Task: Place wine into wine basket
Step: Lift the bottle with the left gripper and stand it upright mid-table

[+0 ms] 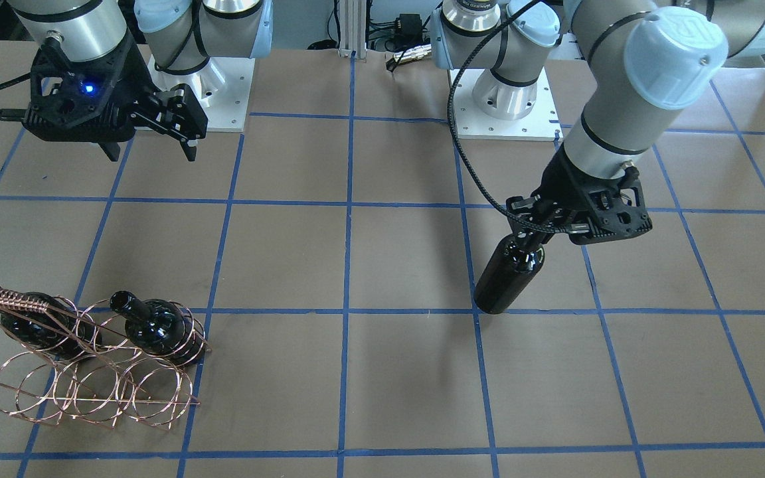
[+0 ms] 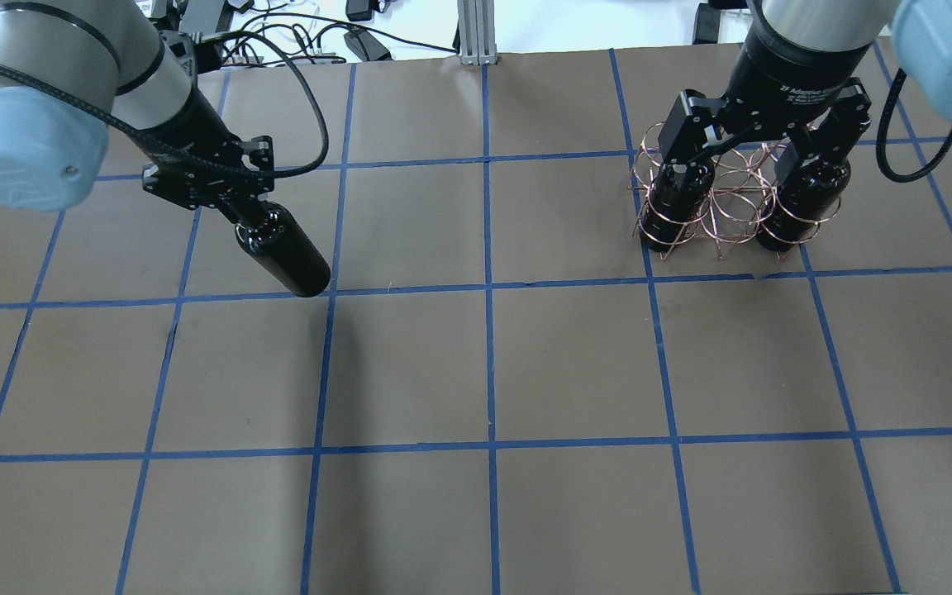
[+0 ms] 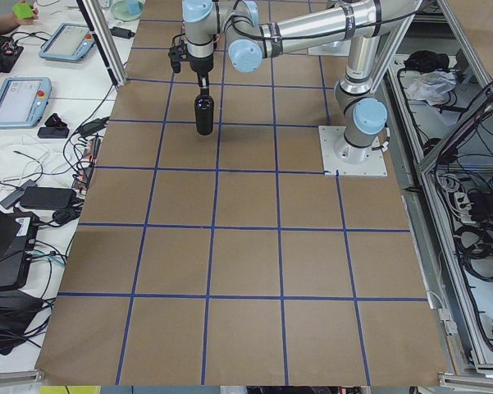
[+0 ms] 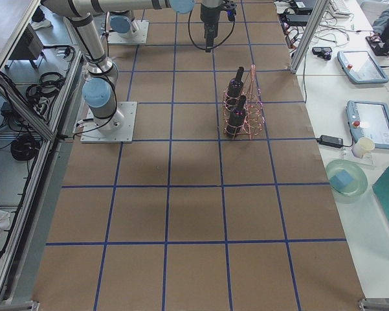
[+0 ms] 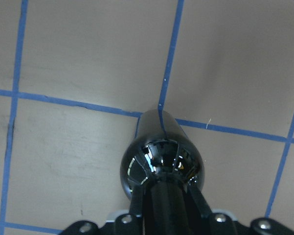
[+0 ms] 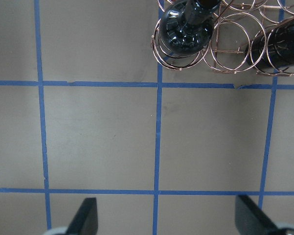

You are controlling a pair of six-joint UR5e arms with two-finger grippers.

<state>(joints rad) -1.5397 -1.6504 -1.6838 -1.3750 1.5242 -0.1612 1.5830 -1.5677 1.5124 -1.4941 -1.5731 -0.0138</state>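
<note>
1. Overhead exterior: note left gripper [image 2: 249, 216] clamped on neck of glossy black glass wine bottle [image 2: 284, 258], neck uppermost.
2. Find rose-gold wire wine basket [image 2: 732, 207] well apart across table [image 2: 484, 372], two more black bottles [image 2: 670, 202] in its outer loops.
3. Record right gripper [image 2: 753, 157] spread wide, holding nothing.

A brown table [image 2: 476, 372] gridded with blue tape lines [image 2: 488, 364] fills the evenly lit scene, with an aluminium frame post [image 2: 476, 33] at its far edge and white benches [image 4: 330, 227] alongside carrying teach pendants [image 4: 370, 123], loose cables [image 3: 33, 176], a paper cup [image 4: 359, 148] and a pale green bowl [image 4: 347, 179].
</note>
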